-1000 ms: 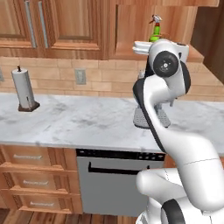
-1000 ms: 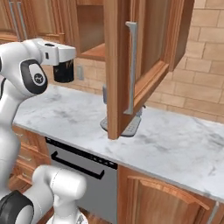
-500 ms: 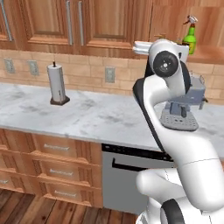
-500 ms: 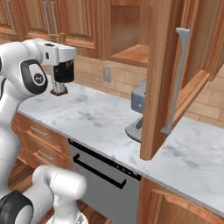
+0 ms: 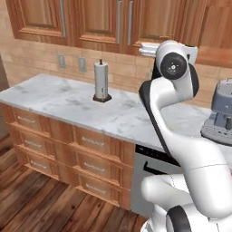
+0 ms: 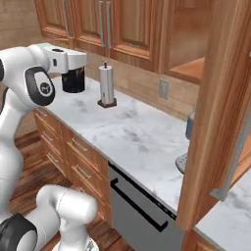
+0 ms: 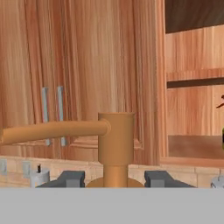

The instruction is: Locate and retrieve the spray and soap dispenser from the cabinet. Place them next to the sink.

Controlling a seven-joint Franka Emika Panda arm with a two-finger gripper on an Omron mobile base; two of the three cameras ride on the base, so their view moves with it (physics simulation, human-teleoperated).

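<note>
My gripper (image 7: 114, 178) is shut on the soap dispenser (image 7: 115, 144). Its bronze pump top stands upright between my finger tips, with the spout reaching left. From the right base view the black bottle body (image 6: 73, 81) sits under my white hand, and the gripper (image 6: 73, 71) is high above the counter's left part. The cabinet (image 7: 192, 148) is the open wooden niche to the right of my hand, also seen in the right base view (image 6: 188, 68). A thin sliver of the spray (image 7: 222, 140) shows at the niche's right edge. The sink is out of view.
A paper towel holder (image 5: 102, 81) stands on the marble counter (image 5: 68, 102) by the wall. A grey coffee machine (image 5: 222, 113) sits to the right. An open cabinet door (image 6: 220, 122) juts out over the counter. Drawers and a dishwasher front (image 6: 137, 206) lie below.
Both base views have slid leftward along the counter, so the camera moved: the paper towel holder is now central and the niche is at the right edge. My grip on the soap dispenser is unchanged.
</note>
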